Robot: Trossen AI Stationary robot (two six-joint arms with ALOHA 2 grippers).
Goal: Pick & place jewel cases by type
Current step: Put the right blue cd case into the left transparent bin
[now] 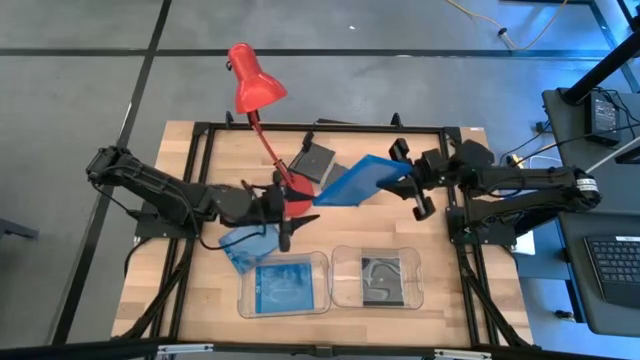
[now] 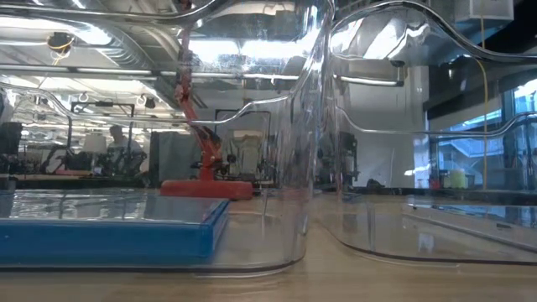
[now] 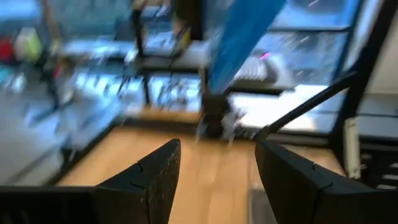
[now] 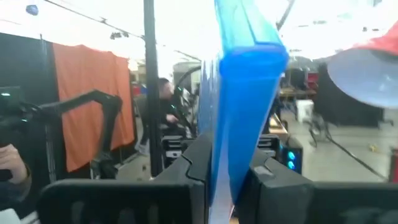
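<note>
- No text, label, brand, number or sign can be read in any of the views.
- The blue case (image 4: 245,93) seen from the right wrist shows a plain edge with no lettering.
- The trays (image 1: 378,277) carry no legible marks.

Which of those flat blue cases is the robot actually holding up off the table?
The translucent blue square jewel case clamped in the right gripper's fingers; the other blue cases lie flat on the table or in a tray.

Blue jewel case (image 1: 362,180) held tilted; others: blue (image 1: 283,285) and dark (image 1: 380,276) in trays.
</note>
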